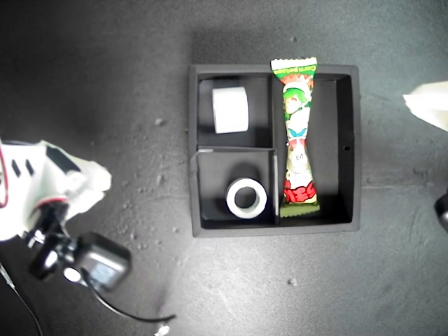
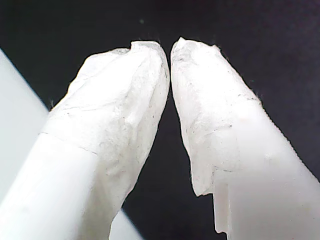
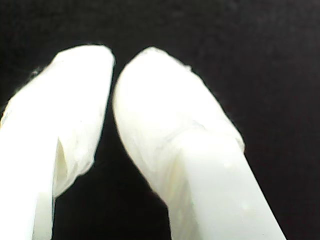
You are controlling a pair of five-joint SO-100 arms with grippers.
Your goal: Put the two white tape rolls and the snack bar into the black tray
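1. An arm (image 1: 56, 224) sits at the exterior view's left, off the tray (image 1: 274, 227); the wrist views do not show which arm it is.
2. One roll (image 1: 230, 110) lies on its side in the tray's small far-left section, its axis running across the exterior view.
3. The other roll (image 1: 247, 197) lies flat in the small near-left section, hole up.
4. The bar (image 1: 298, 136) lies in the long section on the exterior view's right, long axis along that section; one crinkled end overhangs the far wall.
5. My first gripper (image 2: 170, 47) has its jaws pressed nearly together, holding nothing.
6. My second gripper (image 3: 113, 62) likewise has its jaws closed on nothing.
7. Everything looks placed; I judge the step is retreating, best done by keeping both arms well clear of the tray.
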